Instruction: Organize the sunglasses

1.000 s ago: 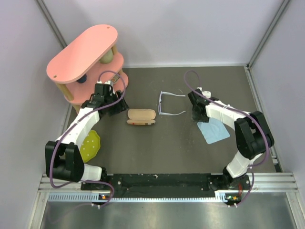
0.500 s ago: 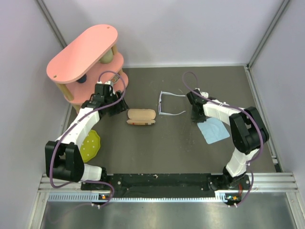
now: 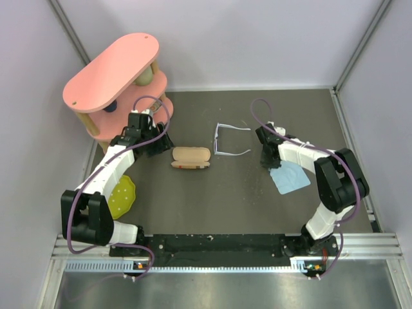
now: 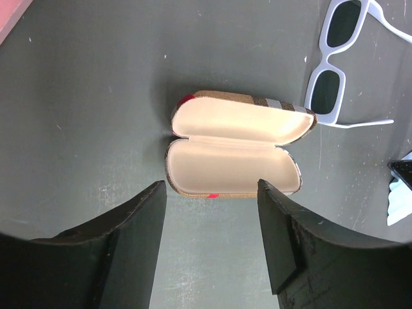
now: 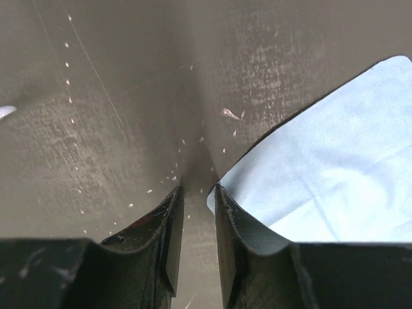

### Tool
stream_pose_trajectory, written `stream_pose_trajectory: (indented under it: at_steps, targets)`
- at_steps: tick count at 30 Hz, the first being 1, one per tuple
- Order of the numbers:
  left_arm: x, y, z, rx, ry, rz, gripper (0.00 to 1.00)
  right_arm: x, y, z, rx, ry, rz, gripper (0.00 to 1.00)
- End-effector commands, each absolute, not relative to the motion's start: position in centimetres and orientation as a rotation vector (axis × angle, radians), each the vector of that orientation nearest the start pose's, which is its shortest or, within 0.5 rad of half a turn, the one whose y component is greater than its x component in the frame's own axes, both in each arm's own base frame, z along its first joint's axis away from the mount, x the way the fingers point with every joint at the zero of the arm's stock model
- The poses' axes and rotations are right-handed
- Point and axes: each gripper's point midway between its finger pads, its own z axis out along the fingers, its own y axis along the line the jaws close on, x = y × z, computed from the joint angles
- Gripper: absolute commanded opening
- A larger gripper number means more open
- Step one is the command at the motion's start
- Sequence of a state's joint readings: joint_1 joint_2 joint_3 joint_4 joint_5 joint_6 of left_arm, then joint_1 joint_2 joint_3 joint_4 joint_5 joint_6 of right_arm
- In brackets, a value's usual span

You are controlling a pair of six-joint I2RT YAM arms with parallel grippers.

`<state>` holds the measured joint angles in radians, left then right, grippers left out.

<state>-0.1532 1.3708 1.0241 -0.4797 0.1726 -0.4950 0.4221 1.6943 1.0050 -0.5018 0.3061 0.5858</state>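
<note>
The right tool (image 5: 196, 193) had its jaws nearly together at the corner of the blue cloth (image 5: 322, 167). I couldn't tell whether it had pinched it, and so shallow a bite might slip. The left tool (image 4: 211, 190) stood apart over the open case (image 4: 232, 129). The sunglasses (image 4: 335, 60) lay unfolded just beyond the case on the scuffed dark desk (image 4: 77, 96), with pale walls (image 3: 257, 38) around.
</note>
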Motion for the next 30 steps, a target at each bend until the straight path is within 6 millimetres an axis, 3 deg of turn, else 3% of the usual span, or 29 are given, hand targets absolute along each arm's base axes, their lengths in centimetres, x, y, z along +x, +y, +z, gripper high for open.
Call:
stream_pose_trajectory:
  at_steps: [1,8,11,17,21,25,30]
  targets:
    - [34.5,-10.5,14.1,-0.311,2.42,-0.514,0.63,32.4,10.8,3.3,0.316,2.622,-0.076,0.26]
    - [34.4,-10.4,13.9,-0.314,2.424,-0.503,0.63,32.5,10.9,2.4,0.335,2.632,-0.043,0.23]
    - [34.4,-10.4,13.9,-0.312,2.427,-0.502,0.63,33.5,11.7,2.4,0.294,2.6,0.046,0.19]
    - [34.5,-10.3,13.7,-0.31,2.431,-0.49,0.63,36.3,13.9,5.2,0.214,2.473,0.231,0.2]
    - [34.5,-10.3,13.6,-0.312,2.435,-0.49,0.63,37.3,14.0,7.5,0.232,2.41,0.245,0.24]
    - [34.5,-10.2,13.6,-0.313,2.435,-0.489,0.63,36.6,12.9,8.0,0.295,2.429,0.186,0.34]
    - [34.5,-10.3,13.4,-0.313,2.438,-0.49,0.63,34.5,11.7,6.9,0.346,2.517,0.109,0.41]
